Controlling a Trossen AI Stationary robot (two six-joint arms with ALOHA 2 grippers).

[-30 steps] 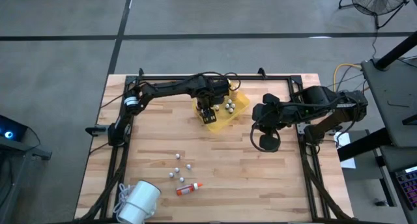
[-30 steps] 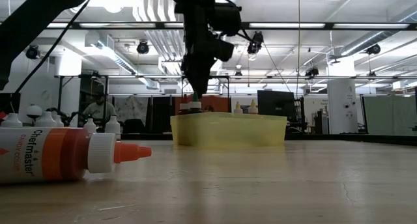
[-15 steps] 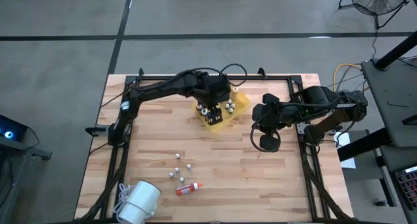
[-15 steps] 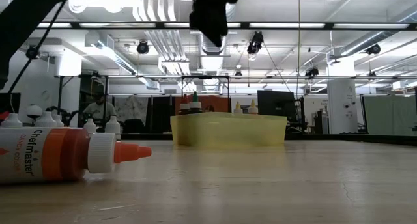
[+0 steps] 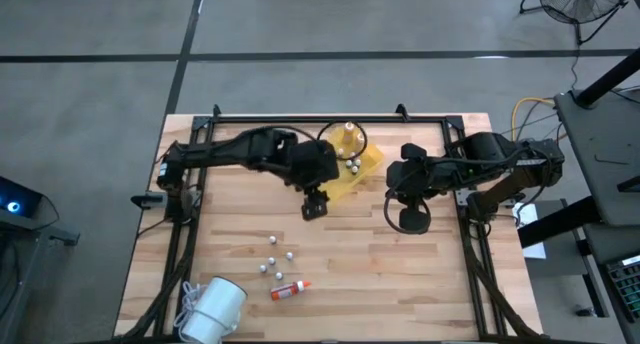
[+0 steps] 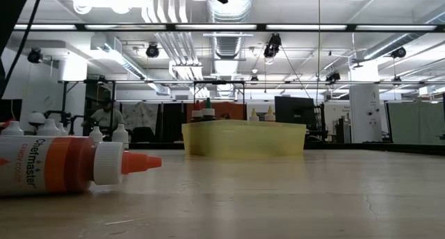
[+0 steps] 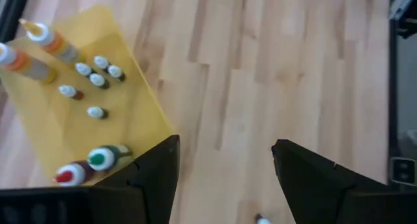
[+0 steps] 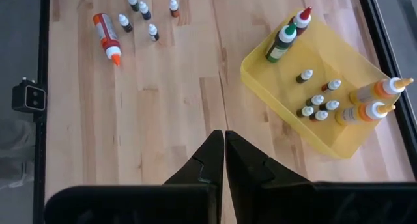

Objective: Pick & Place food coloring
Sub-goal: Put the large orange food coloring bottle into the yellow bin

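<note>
- Your left arm reaches in from the bench's left edge toward the middle, its elbed links stretched nearly straight.
- Your left pincer (image 5: 315, 206) hangs above the bench with its two fingers (image 7: 153, 178) spread apart and nothing between them.
- Your right arm sits folded at the right side, its pincer (image 8: 224, 160) closed tight, fingers pressed together.

The table (image 8: 163, 87) is pale wood in jointed planks, smooth and matt. The tray (image 8: 339, 136), right of frame, is translucent yellow plastic with a soft sheen. The orange bottle (image 6: 62, 166), lower left, is glossy plastic with a printed label
</note>
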